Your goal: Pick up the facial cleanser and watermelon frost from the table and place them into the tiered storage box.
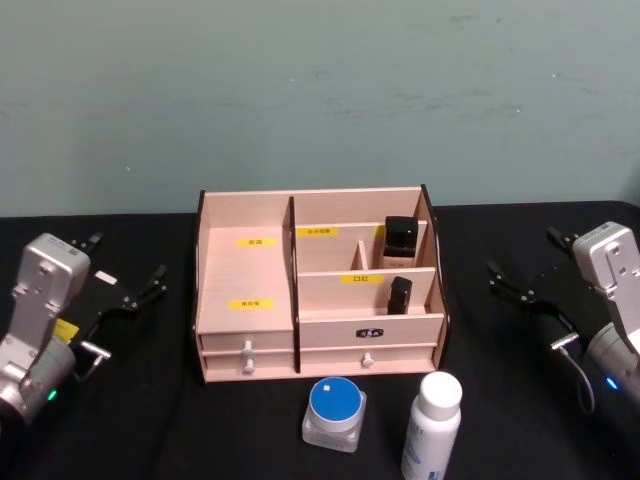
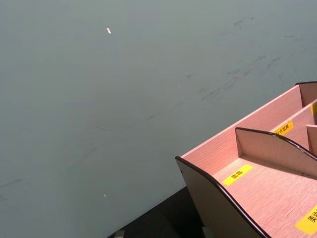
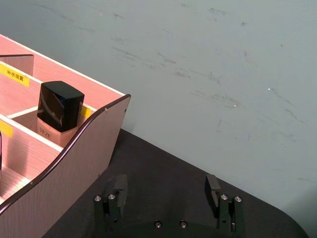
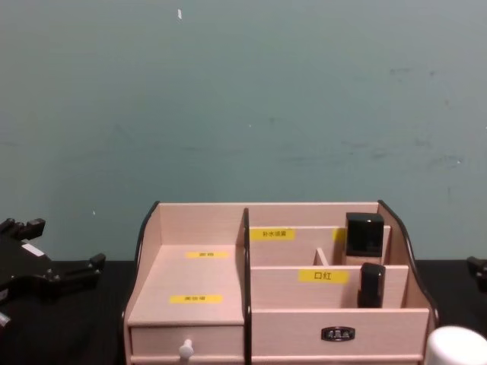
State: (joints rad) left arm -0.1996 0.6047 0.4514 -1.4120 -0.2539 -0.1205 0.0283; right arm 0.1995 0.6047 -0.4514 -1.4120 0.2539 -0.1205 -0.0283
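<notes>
Before the light wooden tiered storage box [image 1: 230, 275] on the black counter [image 1: 200, 430] stand a blue-lidded clear jar [image 1: 334, 412] and a white plastic bottle [image 1: 432, 425], the box's right compartments holding a black-capped bottle [image 1: 401, 237] and a slim black tube [image 1: 400, 293], left pincer [image 1: 128, 258] and right pincer [image 1: 522, 250] spread empty on either side.

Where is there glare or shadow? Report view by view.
Head view: even light, a pale sheen on the blue-lidded jar. Right wrist view: highlights on the black cap inside the tiered storage box. Left wrist view: the divider throws a soft shadow on the shelf. Chest view: no glare.
</notes>
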